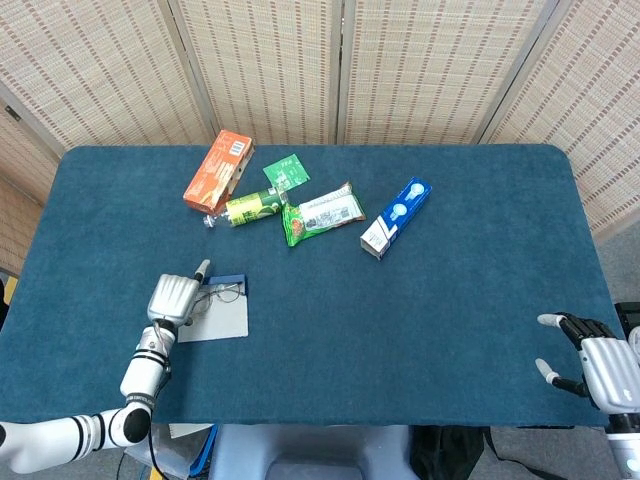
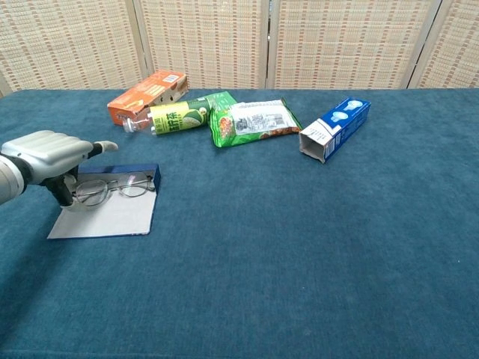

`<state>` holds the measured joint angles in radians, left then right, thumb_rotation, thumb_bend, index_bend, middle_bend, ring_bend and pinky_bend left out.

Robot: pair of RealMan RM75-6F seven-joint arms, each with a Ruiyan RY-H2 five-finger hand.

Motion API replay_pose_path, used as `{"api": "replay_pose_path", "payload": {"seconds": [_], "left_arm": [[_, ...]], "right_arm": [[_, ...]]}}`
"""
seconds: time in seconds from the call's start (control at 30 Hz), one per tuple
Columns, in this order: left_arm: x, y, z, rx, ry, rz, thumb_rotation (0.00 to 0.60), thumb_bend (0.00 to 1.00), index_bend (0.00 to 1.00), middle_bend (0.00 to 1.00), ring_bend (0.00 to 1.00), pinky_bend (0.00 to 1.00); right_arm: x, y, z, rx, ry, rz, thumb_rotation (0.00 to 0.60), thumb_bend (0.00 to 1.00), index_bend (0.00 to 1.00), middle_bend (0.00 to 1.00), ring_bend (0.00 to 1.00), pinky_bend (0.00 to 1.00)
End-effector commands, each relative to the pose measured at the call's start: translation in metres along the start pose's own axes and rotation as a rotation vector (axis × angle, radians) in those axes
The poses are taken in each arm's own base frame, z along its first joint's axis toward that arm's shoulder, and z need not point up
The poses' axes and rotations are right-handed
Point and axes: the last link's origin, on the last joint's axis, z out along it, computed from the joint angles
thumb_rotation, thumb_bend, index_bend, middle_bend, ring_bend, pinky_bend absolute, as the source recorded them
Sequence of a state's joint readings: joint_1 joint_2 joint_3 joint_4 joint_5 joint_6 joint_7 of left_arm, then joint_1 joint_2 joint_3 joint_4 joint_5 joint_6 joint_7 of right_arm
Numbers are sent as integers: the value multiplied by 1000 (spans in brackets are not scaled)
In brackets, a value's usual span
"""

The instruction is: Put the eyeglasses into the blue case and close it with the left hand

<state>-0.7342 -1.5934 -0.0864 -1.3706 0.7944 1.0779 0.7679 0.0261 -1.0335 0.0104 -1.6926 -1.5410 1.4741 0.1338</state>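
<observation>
The wire-framed eyeglasses [image 2: 112,188] [image 1: 226,292] lie on the grey lining of the open blue case [image 2: 105,215] [image 1: 225,320], near its raised blue far edge. My left hand [image 2: 45,153] [image 1: 172,297] hovers over the case's left end. Its fingers are curled in, one finger points out to the right, and the thumb hangs down just left of the glasses. I see nothing gripped in it. My right hand [image 1: 588,365] rests off the table's near right corner, fingers apart and holding nothing; only the head view shows it.
At the back of the blue table lie an orange box [image 2: 146,95], a green bottle [image 2: 176,118], a green snack bag [image 2: 251,121], a small green packet [image 1: 286,171] and a blue-and-white carton [image 2: 334,129]. A woven screen stands behind.
</observation>
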Motion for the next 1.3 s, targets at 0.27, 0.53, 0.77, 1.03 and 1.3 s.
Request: {"api": "replay_pose_path", "payload": {"seconds": [0.27,0.53,0.77,1.03,1.3], "left_arm": [[7,-1,15,47,3,-20,600,189,0,1000,1000,1000],[12,-3,26,74,2,-21,600,189,0,1000,1000,1000],[13,1,17,59,9,-54,600,189,0,1000,1000,1000],[17,24,18,15,8,-138,600,189,0,1000,1000,1000],[20,42,35,28,-11,-164,600,189,0,1000,1000,1000]], "right_arm": [[0,1,-1,-3,0,1,600,226,295,293,299,263],[0,2,-1,-6,1,0,600,225,295,293,299,263],[0,2,-1,-8,2,1,600,225,295,293,299,263],[0,3,-2,-9,2,4,600,225,295,293,299,263],[0,4,-2,-13,3,5,600,224,294,293,299,263]]}}
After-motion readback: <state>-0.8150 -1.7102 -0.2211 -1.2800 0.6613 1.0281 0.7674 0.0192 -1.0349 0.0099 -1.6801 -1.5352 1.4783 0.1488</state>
